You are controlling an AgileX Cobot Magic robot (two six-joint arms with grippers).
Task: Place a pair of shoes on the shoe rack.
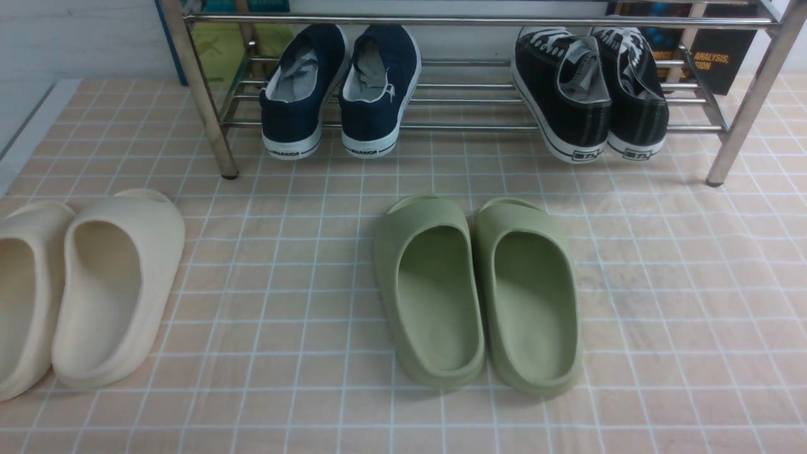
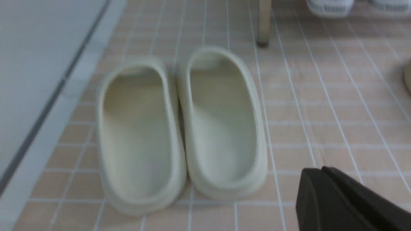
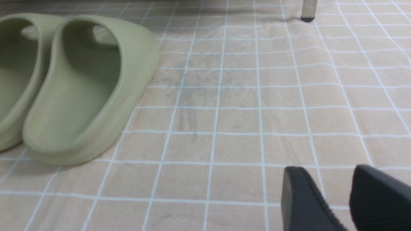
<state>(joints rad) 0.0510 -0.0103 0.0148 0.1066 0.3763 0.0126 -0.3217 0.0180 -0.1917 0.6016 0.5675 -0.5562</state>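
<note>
The two navy slip-on shoes [image 1: 296, 94] [image 1: 378, 88] lie side by side on the low shelf bars of the chrome shoe rack [image 1: 479, 21], at its left end, with their white heels toward me. Neither gripper shows in the front view. In the left wrist view my left gripper [image 2: 321, 169] is shut and empty above the tiled floor, next to the cream slides [image 2: 179, 128]. In the right wrist view my right gripper [image 3: 330, 170] is open and empty over bare tiles, to the right of the green slides [image 3: 83, 96].
Black lace-up sneakers [image 1: 586, 94] lie on the rack's right end. Green slides [image 1: 479, 290] stand mid-floor and cream slides [image 1: 94, 284] at the left. Rack legs [image 1: 208, 107] [image 1: 744, 113] stand on the floor. A grey strip [image 1: 25, 132] borders the tiles at the left.
</note>
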